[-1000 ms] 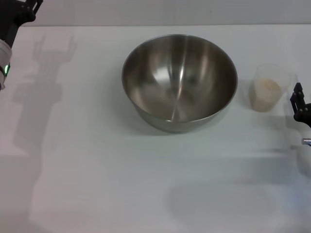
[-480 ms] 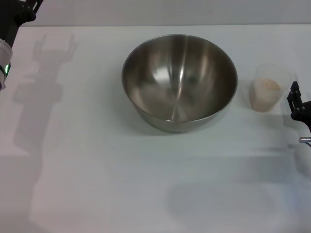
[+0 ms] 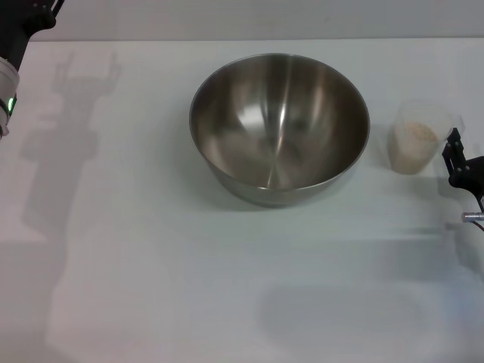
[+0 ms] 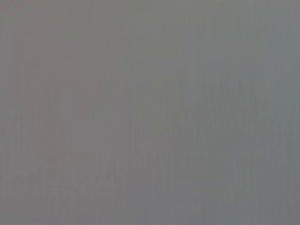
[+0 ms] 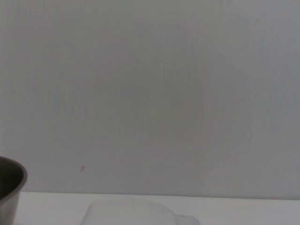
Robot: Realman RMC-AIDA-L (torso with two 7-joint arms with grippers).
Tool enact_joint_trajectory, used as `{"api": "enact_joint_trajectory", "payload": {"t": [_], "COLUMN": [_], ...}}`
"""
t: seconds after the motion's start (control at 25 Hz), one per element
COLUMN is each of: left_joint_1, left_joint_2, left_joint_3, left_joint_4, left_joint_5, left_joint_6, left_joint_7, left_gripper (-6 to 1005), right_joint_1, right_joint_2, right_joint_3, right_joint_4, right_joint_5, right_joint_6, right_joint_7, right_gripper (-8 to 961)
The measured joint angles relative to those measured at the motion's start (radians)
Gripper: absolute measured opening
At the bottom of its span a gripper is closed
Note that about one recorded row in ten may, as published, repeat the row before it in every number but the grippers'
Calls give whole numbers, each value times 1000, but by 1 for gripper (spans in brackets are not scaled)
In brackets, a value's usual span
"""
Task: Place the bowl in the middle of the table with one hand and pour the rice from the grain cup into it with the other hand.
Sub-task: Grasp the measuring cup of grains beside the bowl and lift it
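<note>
Ben: Since a second ago, the right gripper (image 3: 458,160) has crept closer to the grain cup (image 3: 418,138). Nothing else has moved.

Mia: Is it holding the cup yet?

Ben: No. It sits just beside the cup, at the right edge of the table (image 3: 151,287), and does not touch it. Only a bit of its black fingers shows, but they are partly open.

Mia: Where is the bowl (image 3: 279,127)?

Ben: It stands upright near the middle of the table, a bit toward the far side. That part of the job looks done.

Mia: And the rice (image 3: 414,138)?

Ben: All of it seems to be in the cup. The bowl looks bare inside, so the pouring is still to do.

Mia: What about the other arm?

Ben: The left gripper (image 3: 34,13) is up in the far left corner, well away from the bowl. Its fingers are open.

Mia: So what's left?

Ben: Probably grab the cup, lift it over the bowl, and tip it.
</note>
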Motion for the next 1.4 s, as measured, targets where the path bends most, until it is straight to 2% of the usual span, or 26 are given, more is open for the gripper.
{"api": "enact_joint_trajectory", "payload": {"t": [1.4], "left_joint_1": [-23], "left_joint_2": [0], "left_joint_3": [0], "left_joint_4": [-9], "left_joint_5": [-4], "left_joint_6": [1], "left_joint_7": [0], "left_gripper": [815], "right_joint_1": [61], "right_joint_2": [-2], "right_joint_3": [9], "right_joint_4": [-52], "right_joint_5": [5], "right_joint_6": [46], "right_joint_7": [26], "right_gripper": [567]}}
